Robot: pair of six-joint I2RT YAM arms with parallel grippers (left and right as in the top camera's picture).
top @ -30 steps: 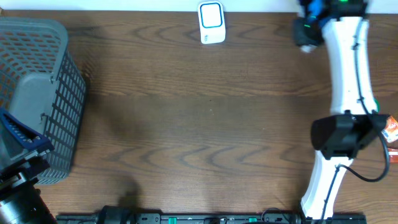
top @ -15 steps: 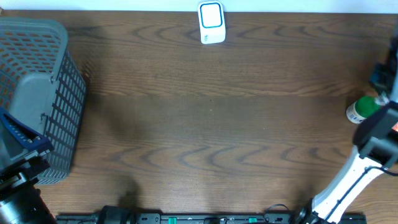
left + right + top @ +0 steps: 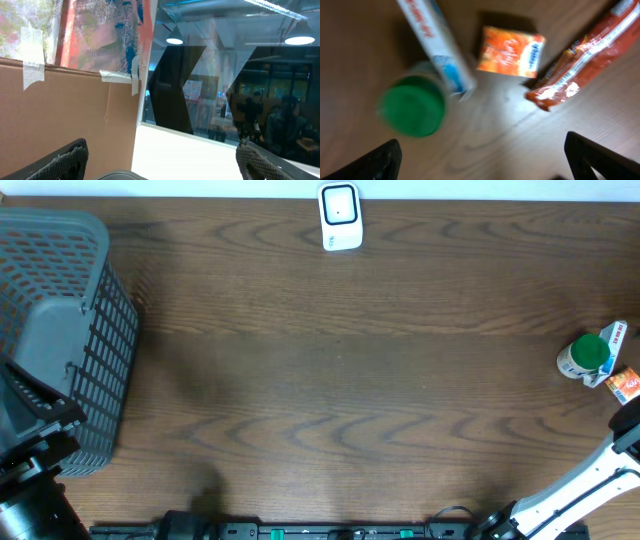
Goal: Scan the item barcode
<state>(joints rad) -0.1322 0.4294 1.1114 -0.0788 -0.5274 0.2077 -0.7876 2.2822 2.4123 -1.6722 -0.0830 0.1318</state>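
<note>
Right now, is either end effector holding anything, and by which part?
Nothing is held. The right end effector is open and clear of the green-capped bottle on the table; the left end effector is open and empty too.

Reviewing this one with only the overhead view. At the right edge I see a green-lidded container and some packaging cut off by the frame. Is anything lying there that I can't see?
Observer: Yes. The right wrist view shows a long red wrapper lying beside the orange packet.
Operator: Is the right gripper holding anything?
Observer: No. The right gripper is open above those things, with nothing between its fingers.
Operator: And the left one?
Observer: The left gripper is open and empty too, pointed at taped cardboard and a window.
</note>
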